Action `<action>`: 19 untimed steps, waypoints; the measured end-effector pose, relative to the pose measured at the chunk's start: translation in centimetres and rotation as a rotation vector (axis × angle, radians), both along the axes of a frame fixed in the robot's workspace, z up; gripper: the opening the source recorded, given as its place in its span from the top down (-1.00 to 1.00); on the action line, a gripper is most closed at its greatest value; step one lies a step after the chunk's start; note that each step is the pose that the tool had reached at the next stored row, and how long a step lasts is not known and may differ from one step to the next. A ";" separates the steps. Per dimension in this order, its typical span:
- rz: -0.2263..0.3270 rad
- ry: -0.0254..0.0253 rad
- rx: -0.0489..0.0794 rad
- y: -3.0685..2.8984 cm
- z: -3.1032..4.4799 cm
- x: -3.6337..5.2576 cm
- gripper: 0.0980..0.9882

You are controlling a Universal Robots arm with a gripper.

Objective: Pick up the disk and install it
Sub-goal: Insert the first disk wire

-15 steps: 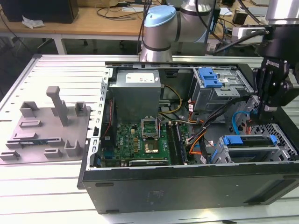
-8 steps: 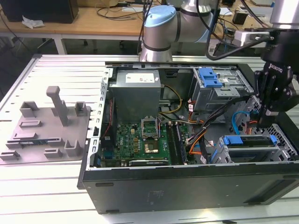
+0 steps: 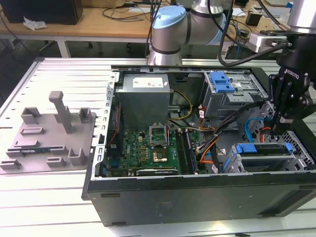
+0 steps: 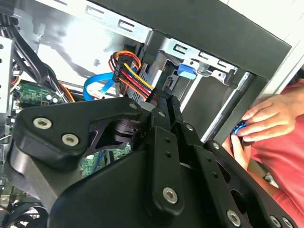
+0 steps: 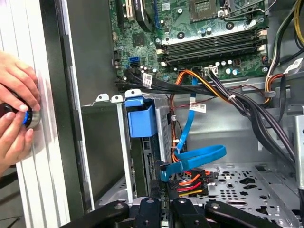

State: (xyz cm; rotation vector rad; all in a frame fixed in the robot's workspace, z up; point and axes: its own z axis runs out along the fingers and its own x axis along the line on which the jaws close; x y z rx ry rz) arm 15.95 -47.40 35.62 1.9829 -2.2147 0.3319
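Note:
The disk (image 3: pixel 264 150) sits in the drive cage (image 3: pixel 296 163) at the exterior view's right end of the open computer case, with its blue carrier end (image 3: pixel 245 148) showing. In both wrist views the blue carrier end (image 5: pixel 141 121) (image 4: pixel 186 71) stands at the cage mouth. My gripper (image 3: pixel 282 123) hangs just above the cage's far side, beside the power and data cables. Its fingers are nearly shut, with something thin between them, in both wrist views (image 5: pixel 161 187) (image 4: pixel 166 102).
A grey moulded holder tray (image 3: pixel 49 133) lies on the table at the exterior view's left. A blue latch (image 3: pixel 220 81) tops the upper bay. Orange-red power leads (image 5: pixel 187 180) and a blue data cable (image 5: pixel 194 156) lie near my fingers. A person's hands (image 5: pixel 14 109) hold a round knob outside the case.

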 end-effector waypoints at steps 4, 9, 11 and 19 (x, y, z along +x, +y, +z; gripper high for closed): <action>0.000 0.0000 0.031 -1.28 0.00 0.00 0.85; 0.000 0.0005 0.050 -1.67 -0.01 0.00 0.85; 0.000 0.0007 0.050 -1.67 -0.01 0.00 0.85; -0.001 0.0459 0.056 -1.91 -0.06 0.08 0.85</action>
